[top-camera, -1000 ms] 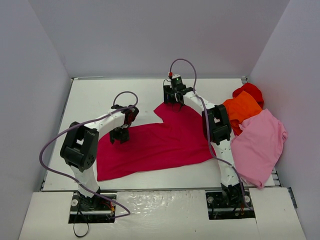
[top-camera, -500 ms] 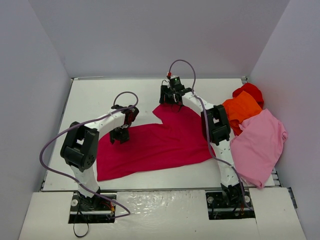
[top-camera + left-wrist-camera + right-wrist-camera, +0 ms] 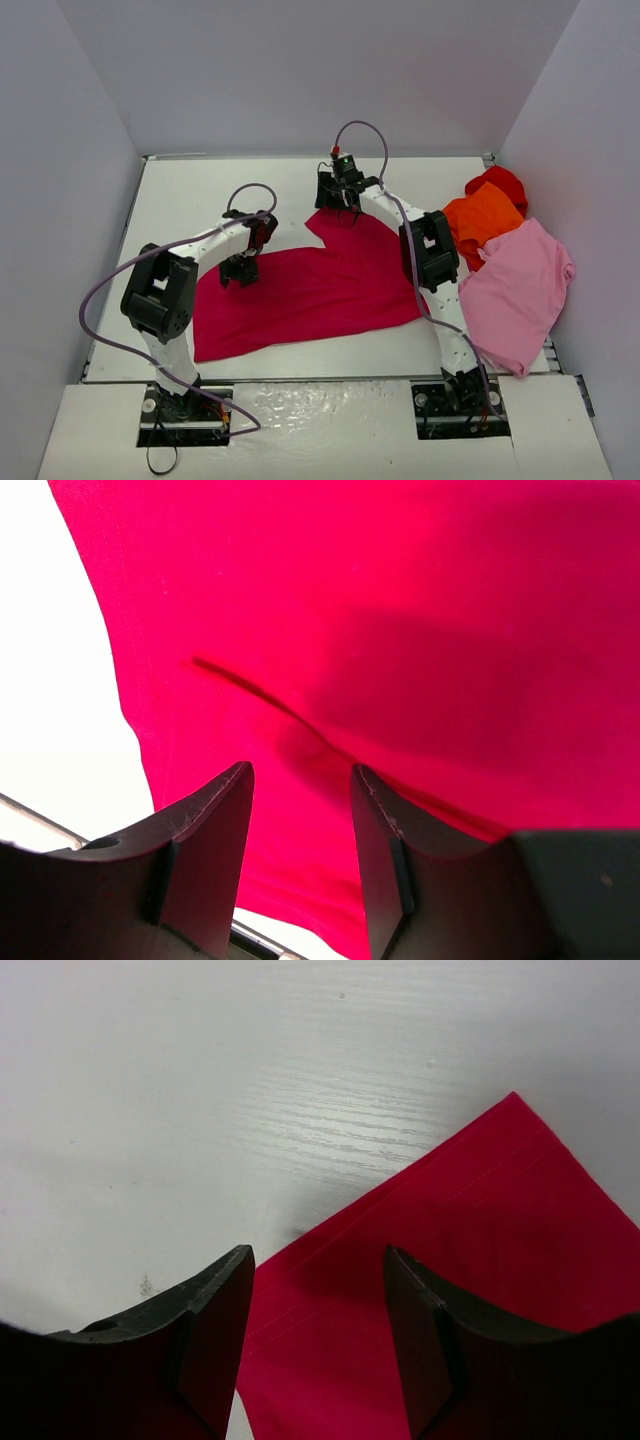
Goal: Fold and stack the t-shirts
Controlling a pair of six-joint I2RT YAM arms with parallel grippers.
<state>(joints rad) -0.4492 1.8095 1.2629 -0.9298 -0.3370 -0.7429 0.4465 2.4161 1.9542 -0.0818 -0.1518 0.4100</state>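
Note:
A crimson t-shirt lies spread flat in the middle of the table. My left gripper hovers low over its left part, jaws open. In the left wrist view the crimson cloth fills the frame, with a small wrinkle just beyond the left gripper. My right gripper stands open at the shirt's far corner. The right wrist view shows the hemmed corner lying between and under the right gripper. Orange, light pink and bright red t-shirts lie heaped at the right.
White walls enclose the table on the left, back and right. The heap of shirts hangs partly over the table's right edge, close to the right arm's lower links. Bare white tabletop lies beyond the crimson corner.
My right gripper has shifted a little left and slightly nearer over the shirt's far corner, and its jaws have narrowed slightly. The left arm and the shirts have not moved.

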